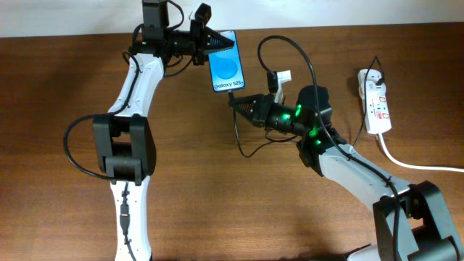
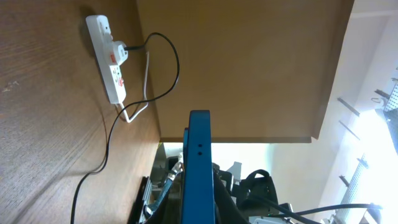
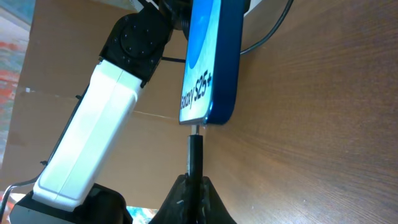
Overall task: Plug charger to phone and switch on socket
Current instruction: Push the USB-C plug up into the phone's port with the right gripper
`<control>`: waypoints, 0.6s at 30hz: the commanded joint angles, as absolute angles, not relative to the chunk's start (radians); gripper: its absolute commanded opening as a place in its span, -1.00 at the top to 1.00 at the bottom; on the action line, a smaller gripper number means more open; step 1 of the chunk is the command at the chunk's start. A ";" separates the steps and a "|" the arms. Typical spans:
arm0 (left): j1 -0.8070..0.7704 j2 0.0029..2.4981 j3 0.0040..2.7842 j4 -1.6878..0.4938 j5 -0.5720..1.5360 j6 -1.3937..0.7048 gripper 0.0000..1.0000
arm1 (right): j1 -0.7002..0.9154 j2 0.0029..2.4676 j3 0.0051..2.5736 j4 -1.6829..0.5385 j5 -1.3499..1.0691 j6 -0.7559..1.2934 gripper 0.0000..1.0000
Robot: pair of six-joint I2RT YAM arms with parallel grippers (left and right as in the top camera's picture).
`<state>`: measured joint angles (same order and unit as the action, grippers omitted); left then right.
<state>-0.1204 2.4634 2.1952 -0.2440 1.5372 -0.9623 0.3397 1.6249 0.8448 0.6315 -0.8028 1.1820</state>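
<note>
Plugging is in hand: at far centre the left gripper (image 1: 208,40) clasps the phone (image 1: 226,64), the right gripper (image 1: 238,102) pinches the charger's plug (image 3: 196,148) at the phone's bottom edge, and the next move likely calls for a straight, aligned push.

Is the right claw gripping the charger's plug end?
Yes: the right wrist view shows the right claw shut on the charger plug, just below the phone.

phone (image 3: 202,56) top cut off by edge, socket (image 1: 375,105) switches too small
</note>
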 commanded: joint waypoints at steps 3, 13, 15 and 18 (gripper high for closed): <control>-0.118 2.440 2.202 -0.240 1.572 -0.949 1.00 | 0.327 1.630 0.845 0.655 -0.771 1.187 0.92; -0.150 2.440 2.202 -0.240 1.573 -0.941 1.00 | 0.326 1.630 0.845 0.655 -0.741 1.187 0.92; -0.160 2.440 2.202 -0.240 1.573 -0.941 1.00 | 0.326 1.630 0.845 0.655 -0.739 1.187 0.92; -0.173 2.440 2.202 -0.240 1.573 -0.941 1.00 | 0.326 1.630 0.846 0.655 -0.722 1.187 0.92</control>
<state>-0.1349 2.4634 2.1952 -0.2420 1.5284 -0.9615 0.3397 1.6283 0.8417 0.6373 -0.7948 1.1969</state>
